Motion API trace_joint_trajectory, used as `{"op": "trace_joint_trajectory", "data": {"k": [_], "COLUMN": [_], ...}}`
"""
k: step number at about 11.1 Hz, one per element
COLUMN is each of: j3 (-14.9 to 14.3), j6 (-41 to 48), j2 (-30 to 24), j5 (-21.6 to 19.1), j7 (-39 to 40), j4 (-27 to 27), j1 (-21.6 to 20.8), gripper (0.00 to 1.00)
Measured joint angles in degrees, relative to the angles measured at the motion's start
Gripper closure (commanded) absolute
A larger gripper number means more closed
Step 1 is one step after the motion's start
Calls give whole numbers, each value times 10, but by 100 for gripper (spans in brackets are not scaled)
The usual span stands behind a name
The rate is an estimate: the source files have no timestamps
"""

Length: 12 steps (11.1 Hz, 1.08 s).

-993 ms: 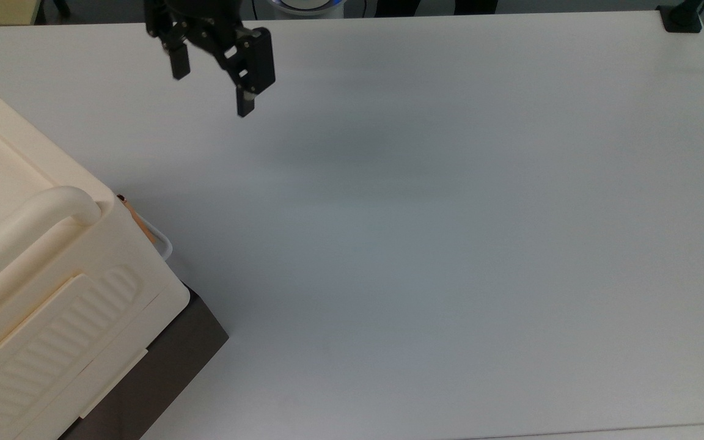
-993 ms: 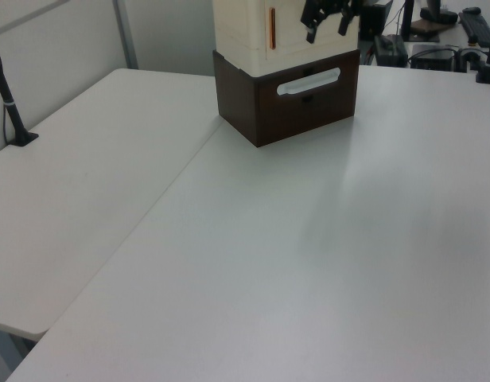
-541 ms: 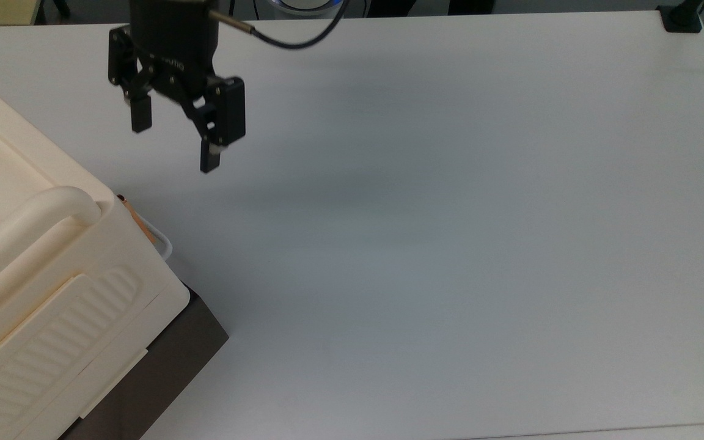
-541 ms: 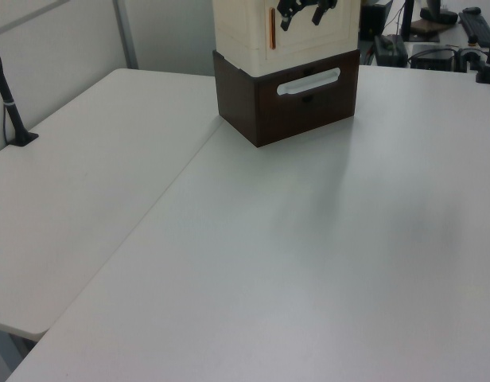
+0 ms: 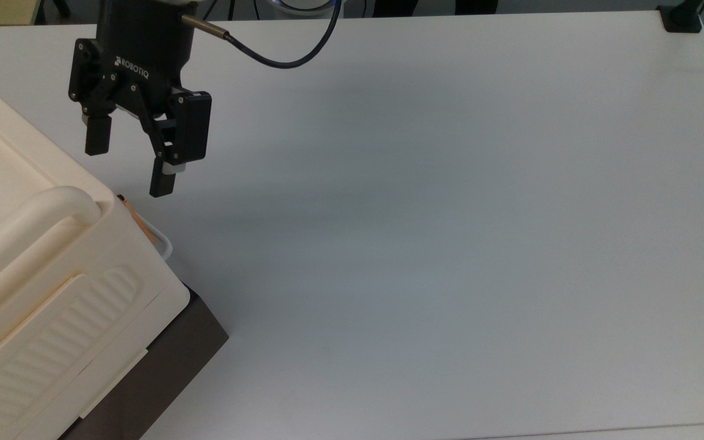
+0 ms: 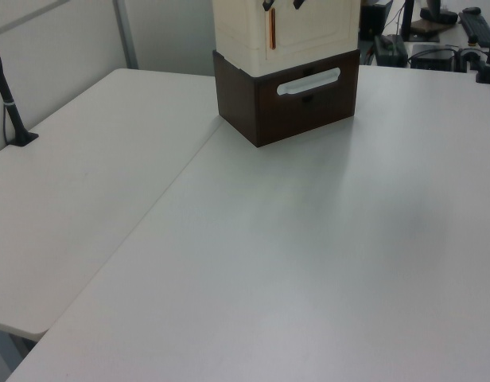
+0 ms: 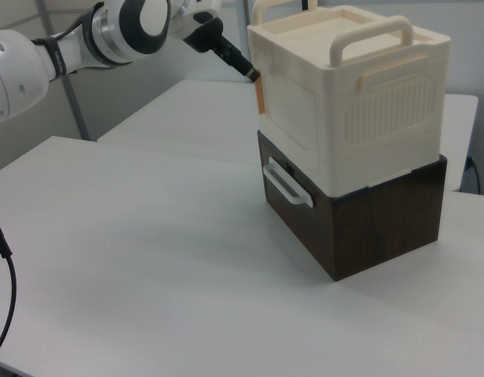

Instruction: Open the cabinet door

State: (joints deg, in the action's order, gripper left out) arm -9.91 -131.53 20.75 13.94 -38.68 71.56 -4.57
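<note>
Right now my fingers [image 5: 131, 165] hang spread apart with nothing between them, above the bench [image 5: 450, 214] and just off the upper corner of the cabinet [image 5: 52, 293], which fills the top view's lower left. The cabinet door [image 6: 309, 28] is, as I judge it, the cream front face above the dark brown base [image 7: 368, 228], closed flat against the body; in the left view it faces the camera with a thin orange strip [image 6: 271, 28] running upright along the left view's left edge of it. That strip marks the edge I care about, and its long axis is vertical. In the top view the same strip shows as a short orange sliver [image 5: 141, 223] at the cabinet's corner, lying just below and slightly to the top view's left of my nearer fingertip. In the right view my fingertip sits close beside the cabinet's top corner, right above the orange edge, but I cannot tell whether it touches. So the door edge lies ahead of and under me, a short way off, and my fingers are set across it, not along it. My guess is that the coming move has to bring one finger down behind that upright edge so the panel can be hooked and swung outward. The white bar handle [image 7: 285, 184] on the brown base belongs to the drawer below and is not my target.
</note>
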Motion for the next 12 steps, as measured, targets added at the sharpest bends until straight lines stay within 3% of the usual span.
{"op": "trace_joint_trajectory", "data": {"k": [3, 5, 7, 11, 12], "j3": [0, 1, 1, 1, 1], "j6": [-19, -31, -32, -32, -32], "j2": [8, 23, 34, 36, 36], "j5": [44, 52, 62, 69, 70], "j7": [-26, -29, -31, -31, -31], "j4": [0, 0, 0, 0, 0], "j1": [-4, -6, -16, -18, -18], "gripper": [14, 18, 30, 30, 38]}}
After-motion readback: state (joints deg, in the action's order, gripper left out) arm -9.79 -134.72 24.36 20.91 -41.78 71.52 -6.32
